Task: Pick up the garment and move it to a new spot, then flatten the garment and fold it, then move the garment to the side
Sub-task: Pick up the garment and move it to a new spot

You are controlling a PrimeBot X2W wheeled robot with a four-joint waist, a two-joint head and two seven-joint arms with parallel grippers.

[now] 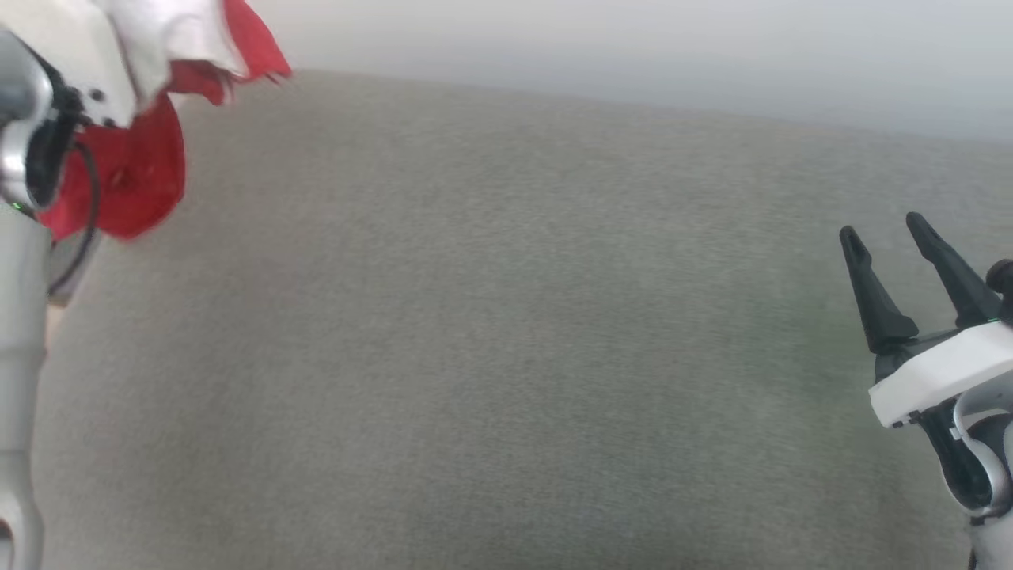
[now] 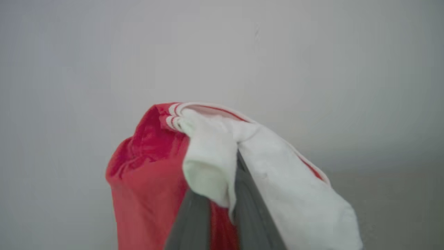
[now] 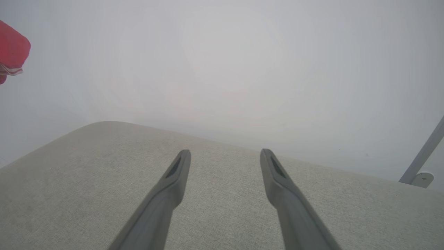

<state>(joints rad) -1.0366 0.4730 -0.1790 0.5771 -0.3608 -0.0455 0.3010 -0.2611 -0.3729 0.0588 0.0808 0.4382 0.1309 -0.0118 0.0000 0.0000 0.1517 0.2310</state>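
Observation:
The garment (image 1: 134,174), bright red with white sleeves, hangs bunched in the air at the upper left of the head view, above the grey fabric surface (image 1: 506,332). My left gripper (image 2: 218,205) is shut on the garment (image 2: 149,166); white cloth with thin red stripes drapes over its fingers (image 2: 249,211) and hides the tips. My right gripper (image 1: 882,226) stands open at the lower right, nothing between its fingers. In the right wrist view it (image 3: 225,152) hovers over the surface, and a corner of the garment (image 3: 12,52) shows at the far left.
The wide grey fabric surface (image 3: 86,180) ends at a rounded far edge before a pale wall (image 1: 633,47). A slanted grey metal bar with a foot (image 3: 421,163) stands beyond the surface at the right of the right wrist view.

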